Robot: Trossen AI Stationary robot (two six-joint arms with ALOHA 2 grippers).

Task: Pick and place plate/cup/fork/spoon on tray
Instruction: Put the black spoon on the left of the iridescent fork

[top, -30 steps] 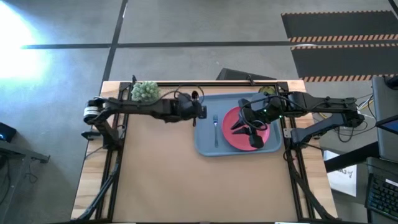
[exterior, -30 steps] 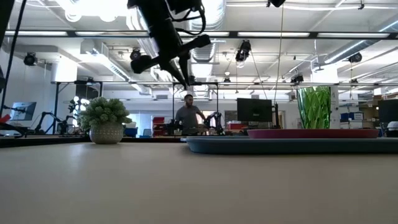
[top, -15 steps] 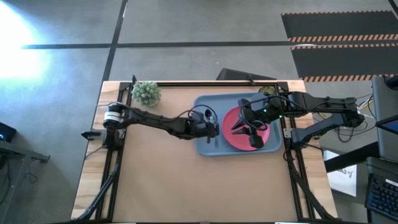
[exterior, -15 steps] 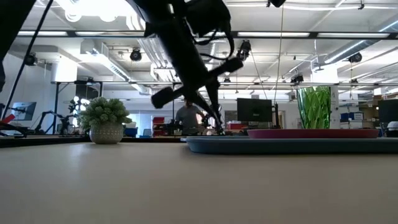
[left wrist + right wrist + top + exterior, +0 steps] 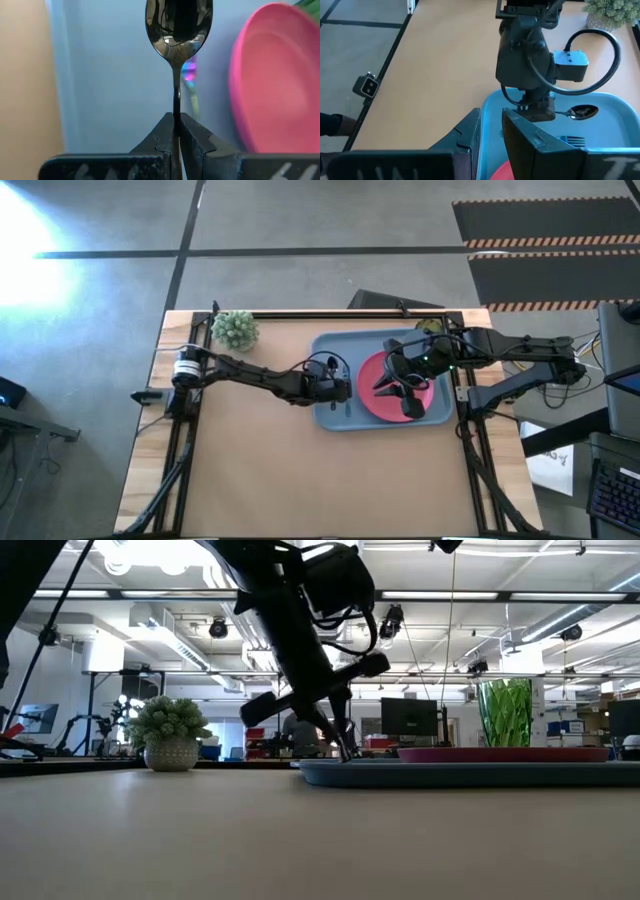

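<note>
The light blue tray [image 5: 330,415] lies at the table's far right. On it are the pink plate [image 5: 372,398], and the fork [image 5: 192,92], which lies beside the plate. The green cup [image 5: 505,712] stands behind the plate in the low view. My left gripper [image 5: 344,390] is low over the tray's left part, shut on the spoon [image 5: 179,22]. It also shows in the right wrist view [image 5: 538,114], where the spoon's bowl [image 5: 582,111] is close over the tray floor. My right gripper [image 5: 400,392] hovers over the plate, slightly open and empty. My left gripper pinches the spoon between its two fingers, just behind the thin metal neck [image 5: 176,107]. The fingers hide only part of the handle. The spoon lies across the fingers and sticks out on both sides, bowl toward the table's far side. Whether the bowl touches the tray, I cannot tell.
A small fuzzy green plant in a pot [image 5: 235,328] stands at the table's far left corner. The brown tabletop [image 5: 300,470] is open in front of the tray. A person [image 5: 300,730] shows far off in the room behind.
My left gripper has carried the spoon from beside the tray's far left corner toward the near edge and the right. It has come down to just over the tray floor left of the plate, then kept nearly still. My right gripper has not moved.
</note>
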